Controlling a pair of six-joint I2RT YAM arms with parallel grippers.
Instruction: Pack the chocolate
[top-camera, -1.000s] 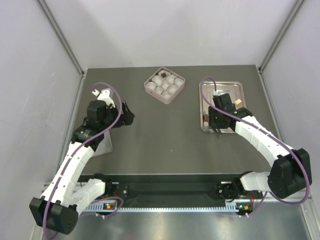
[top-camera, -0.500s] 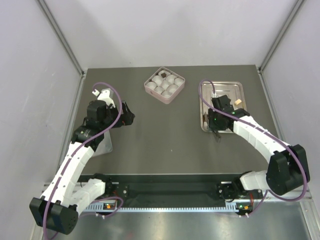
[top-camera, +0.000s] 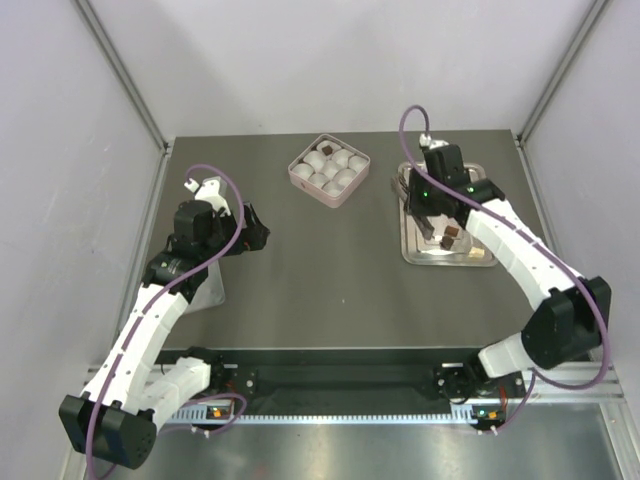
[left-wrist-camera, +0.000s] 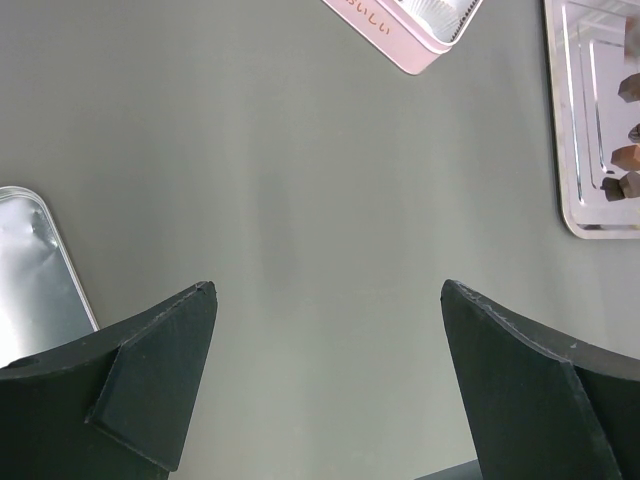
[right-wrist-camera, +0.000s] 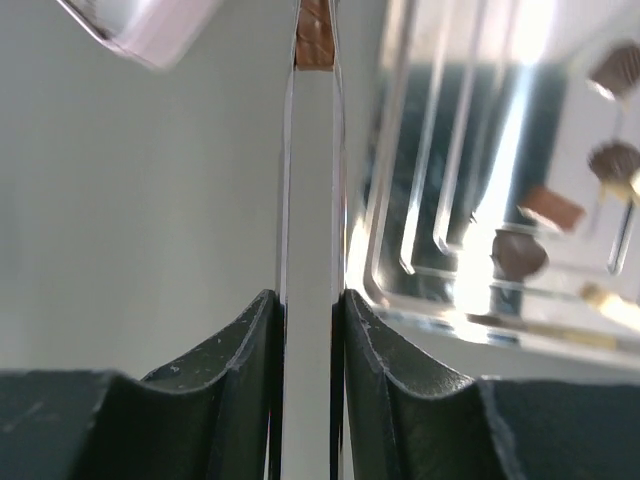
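My right gripper (right-wrist-camera: 305, 295) is shut on a pair of metal tweezers (right-wrist-camera: 310, 200). The tweezers pinch a brown chocolate piece (right-wrist-camera: 314, 40) at their tip. In the top view the right gripper (top-camera: 418, 195) hangs over the left rim of the metal tray (top-camera: 412, 245), between the tray and the pink box (top-camera: 300, 172). The box holds white paper cups and one dark chocolate (top-camera: 327, 150). More chocolate pieces (top-camera: 450, 238) lie in the tray; several show in the right wrist view (right-wrist-camera: 520, 252). My left gripper (top-camera: 255, 232) is open and empty over bare table.
A silver lid (left-wrist-camera: 30, 260) lies on the table beside my left gripper and shows in the top view (top-camera: 205, 290). The left wrist view shows the pink box's corner (left-wrist-camera: 400, 35) and the tray's rim (left-wrist-camera: 570, 150). Grey walls enclose the table.
My right gripper has moved from the tray's near end toward the far left, toward the pink box, with the tweezers in it. The left arm has not moved.
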